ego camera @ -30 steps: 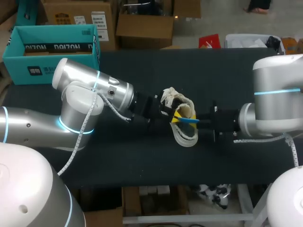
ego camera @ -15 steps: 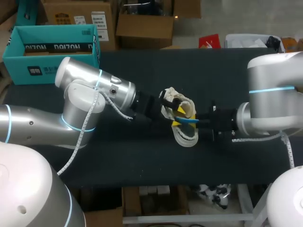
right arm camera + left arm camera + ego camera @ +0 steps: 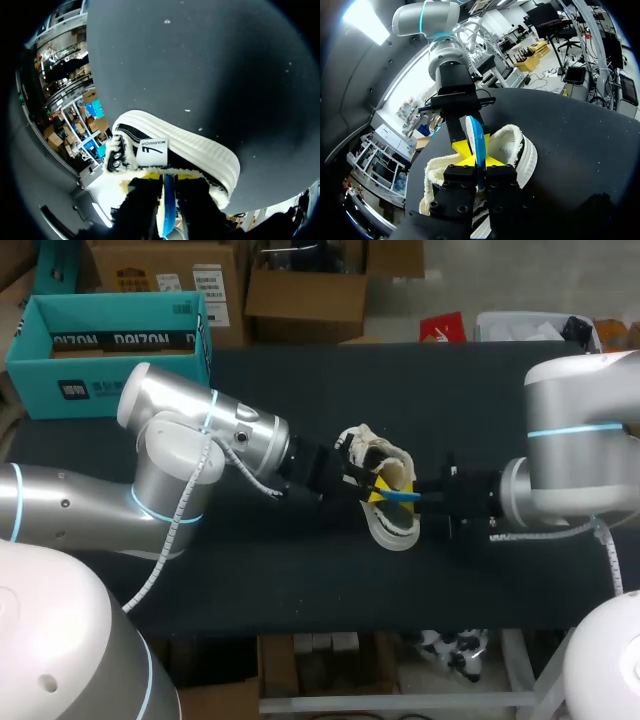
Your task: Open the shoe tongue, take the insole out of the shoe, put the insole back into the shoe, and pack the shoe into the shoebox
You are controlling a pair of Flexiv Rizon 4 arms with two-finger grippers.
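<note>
While the dark table (image 3: 300,570) bears everything, the left arm (image 3: 200,440) and right arm (image 3: 570,480) meet near its middle from opposite sides. The teal shoebox (image 3: 100,350) stands open at the far left corner, well apart. The white shoe (image 3: 392,525) stands on its sole between the arms. The left gripper (image 3: 479,161) and right gripper (image 3: 167,176) each pinch the blue insole (image 3: 402,494), which stands on edge at the shoe's opening.
</note>
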